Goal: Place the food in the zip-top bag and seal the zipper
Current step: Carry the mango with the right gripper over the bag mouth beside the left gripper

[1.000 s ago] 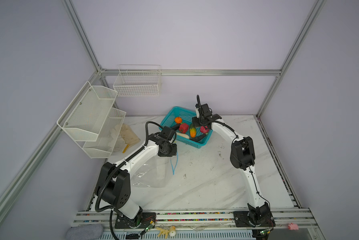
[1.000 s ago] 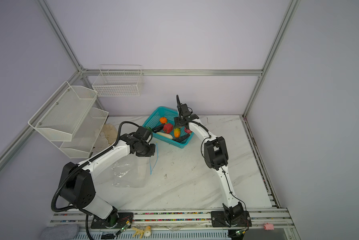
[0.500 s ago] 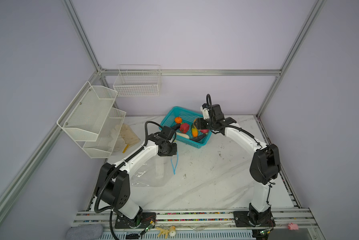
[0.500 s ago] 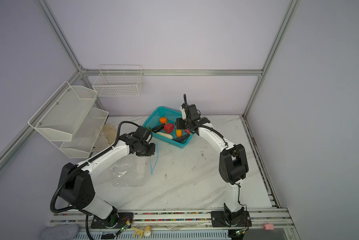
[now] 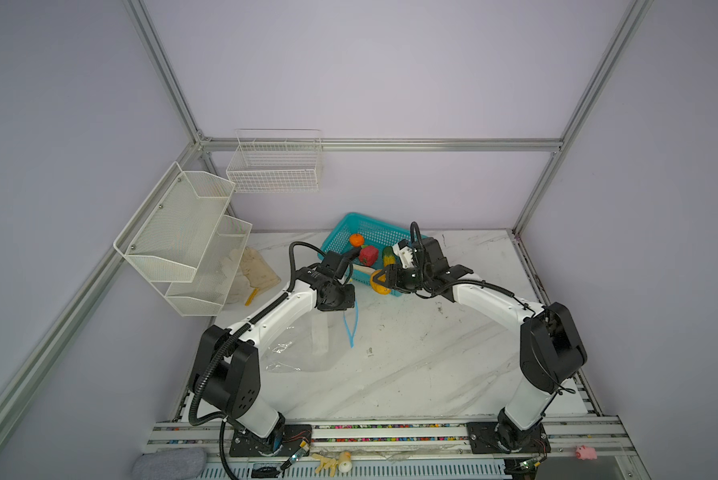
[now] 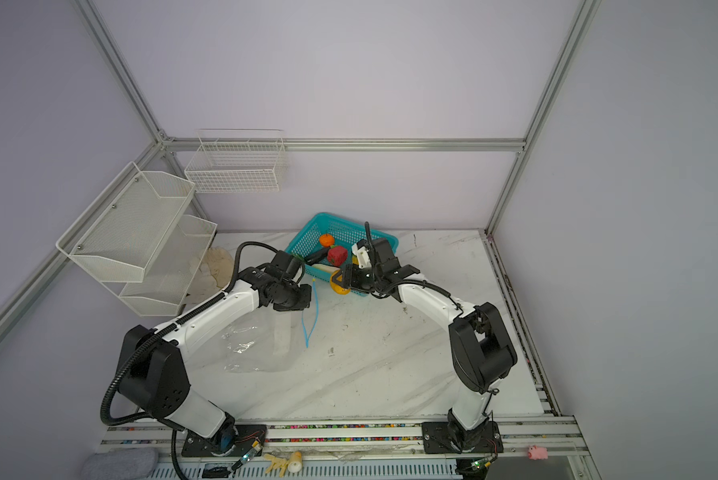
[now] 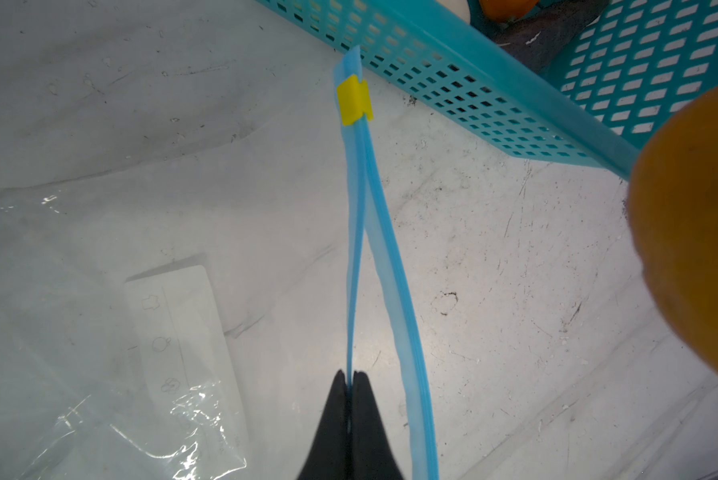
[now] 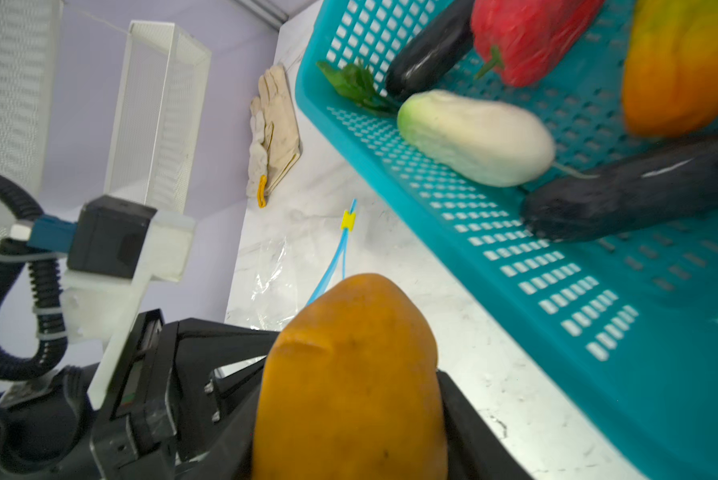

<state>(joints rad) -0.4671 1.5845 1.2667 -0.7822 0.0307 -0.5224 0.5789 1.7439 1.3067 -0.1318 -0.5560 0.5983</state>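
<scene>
- Left wrist view: the left gripper [image 7: 351, 384], at lower centre, is pinched shut on one lip of the zipper [image 7: 359, 249]. The mouth gapes only narrowly.
- The right gripper [image 5: 386, 278] clamps a yellow-orange fruit [image 8: 349, 365] at frame centre in both top views.
- Risk: the fruit may snag the narrow mouth and pull the lip free.
- The teal basket [image 8: 557, 299], at upper right in the right wrist view, holds a white vegetable [image 8: 473, 137], a red pepper [image 8: 528, 37] and dark eggplants [image 8: 631, 195].
- The zip-top bag [image 5: 303, 349] shows no food.

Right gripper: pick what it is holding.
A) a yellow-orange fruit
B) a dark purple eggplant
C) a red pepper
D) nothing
A: in the right wrist view the right gripper has its fingers closed on either side of the yellow-orange fruit, out over the table beside the teal basket, while the red pepper lies inside the basket.
</scene>
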